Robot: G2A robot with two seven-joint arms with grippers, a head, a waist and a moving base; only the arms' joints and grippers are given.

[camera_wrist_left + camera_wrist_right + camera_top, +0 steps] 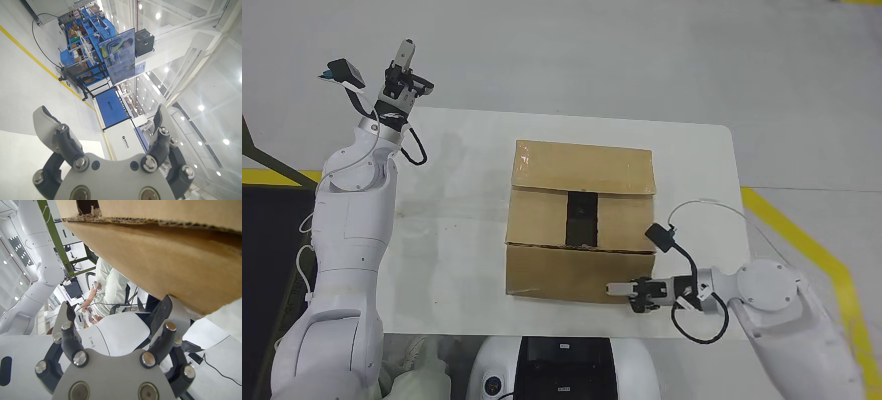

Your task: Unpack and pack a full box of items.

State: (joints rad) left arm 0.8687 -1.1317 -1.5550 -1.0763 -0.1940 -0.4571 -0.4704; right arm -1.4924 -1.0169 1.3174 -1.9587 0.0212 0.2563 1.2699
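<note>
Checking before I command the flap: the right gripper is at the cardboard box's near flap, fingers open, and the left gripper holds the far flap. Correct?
No. The left gripper holds nothing: the top view shows it by the table's far corner, apart from the cardboard box. The right gripper is at the near flap, fingers open.
</note>
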